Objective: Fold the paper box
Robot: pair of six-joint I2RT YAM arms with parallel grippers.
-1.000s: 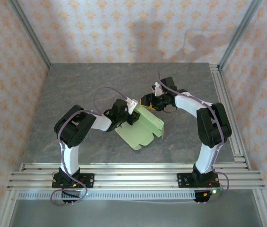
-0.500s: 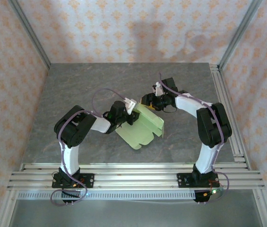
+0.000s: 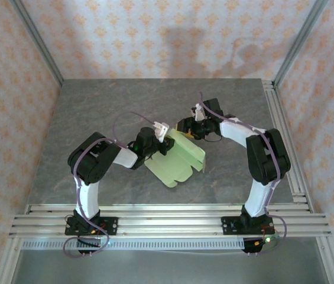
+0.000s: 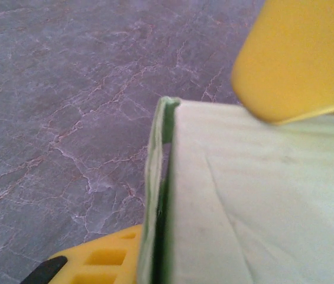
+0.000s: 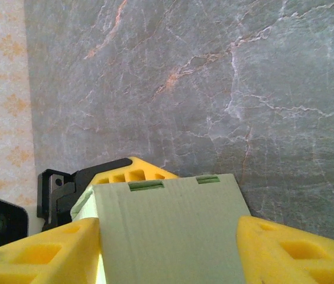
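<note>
The paper box (image 3: pixel 178 160) is pale green card, partly folded, lying in the middle of the grey table (image 3: pixel 96 112). My left gripper (image 3: pixel 165 142) is shut on its upper left wall. In the left wrist view the doubled card edge (image 4: pixel 155 195) runs between the yellow fingers (image 4: pixel 297 59) of the left gripper (image 4: pixel 196 160). My right gripper (image 3: pixel 187 131) holds the box's far end. In the right wrist view the slotted panel (image 5: pixel 172 231) spans the gap of the right gripper (image 5: pixel 169 248), with both yellow pads (image 5: pixel 48 248) against its sides.
Patterned walls and metal posts (image 3: pixel 36 47) close in the table at the back and sides. An aluminium rail (image 3: pixel 167 213) runs along the near edge by the arm bases. Bare marble lies behind the box (image 5: pixel 214 77).
The left arm's wrist and forearm have shifted slightly left and toward the front while keeping hold. The box and the right arm have hardly moved.
</note>
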